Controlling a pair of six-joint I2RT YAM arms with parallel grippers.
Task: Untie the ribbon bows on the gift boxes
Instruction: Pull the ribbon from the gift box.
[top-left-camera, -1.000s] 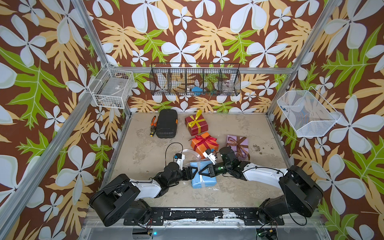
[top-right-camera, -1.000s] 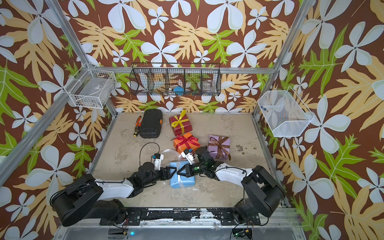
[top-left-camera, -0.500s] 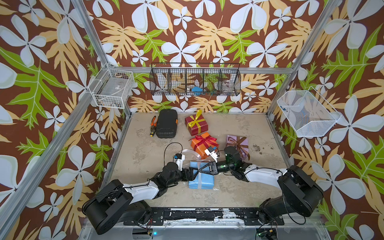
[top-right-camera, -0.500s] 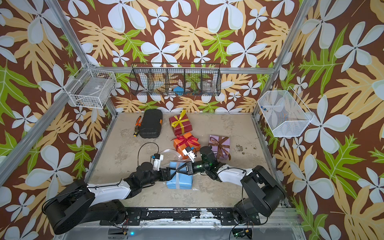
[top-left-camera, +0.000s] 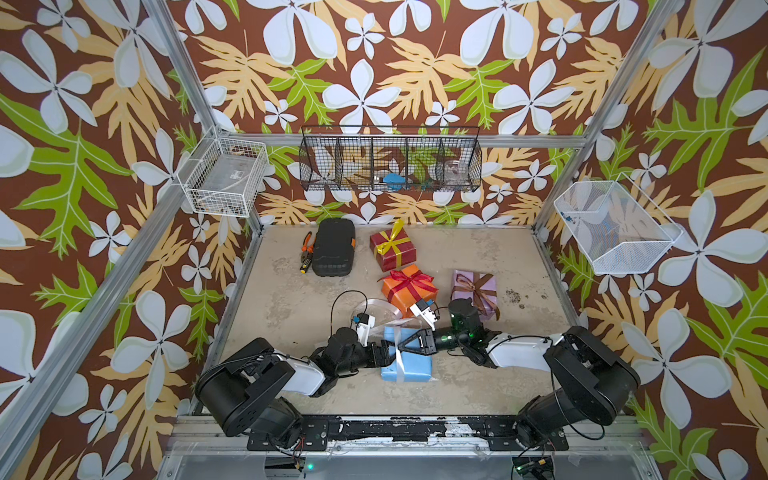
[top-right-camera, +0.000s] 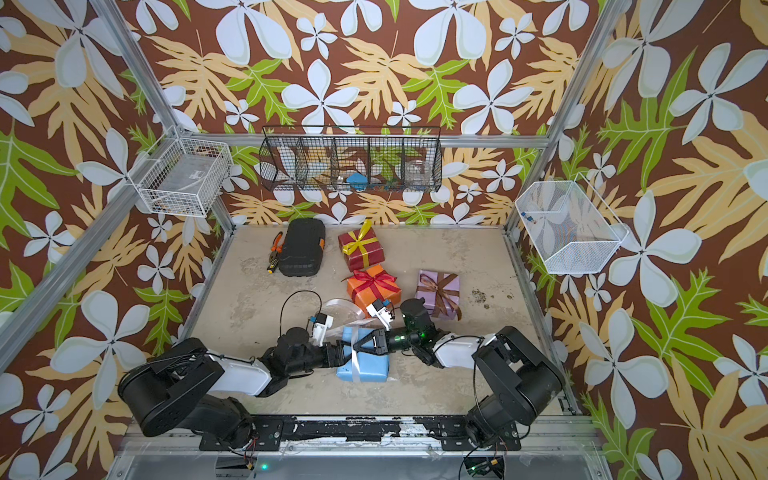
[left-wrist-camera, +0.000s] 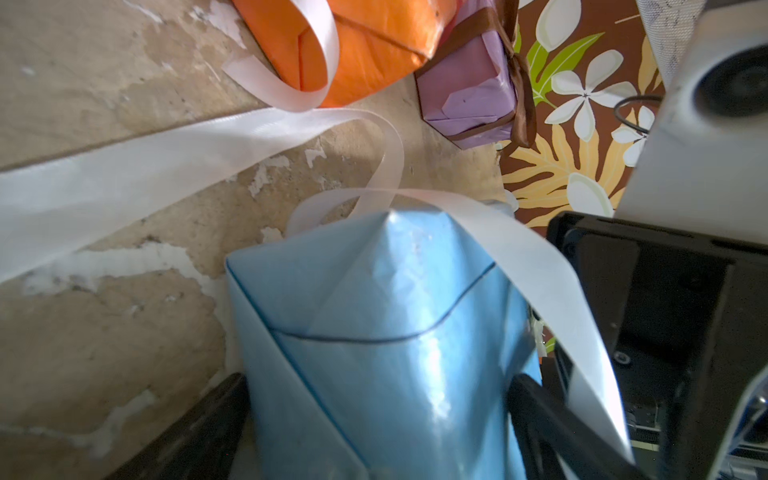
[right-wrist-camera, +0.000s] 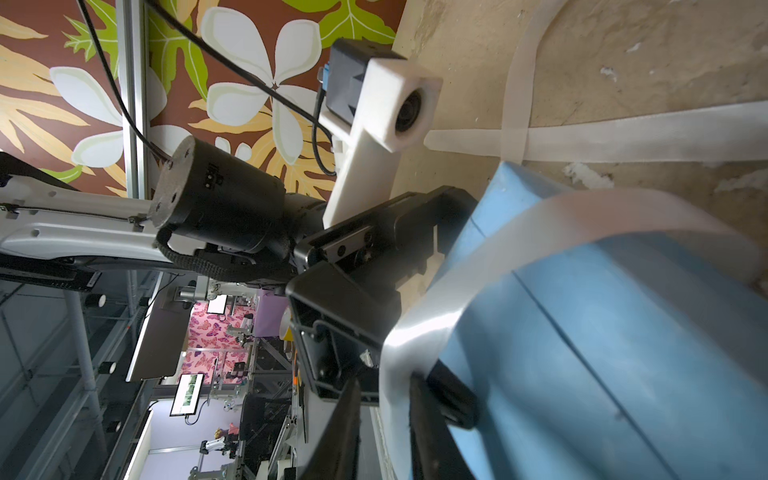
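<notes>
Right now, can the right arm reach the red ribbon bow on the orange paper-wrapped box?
Probably yes: the red ribbon bow on the orange paper-wrapped box sits uncovered just beyond the right gripper, with nothing between them.

In both top views the 2 arms cover the far part of the light blue box (top-left-camera: 409, 365). In the left wrist view the white ribbon (left-wrist-camera: 124, 166) runs off the frame, and only blurred finger stubs (left-wrist-camera: 199, 432) of the left pincer (left-wrist-camera: 374, 436) show. The black basket's (top-right-camera: 349, 160) contents are too small to tell.

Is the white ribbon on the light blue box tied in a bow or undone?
Undone: the white ribbon trails loose off the light blue box, no bow.
</notes>
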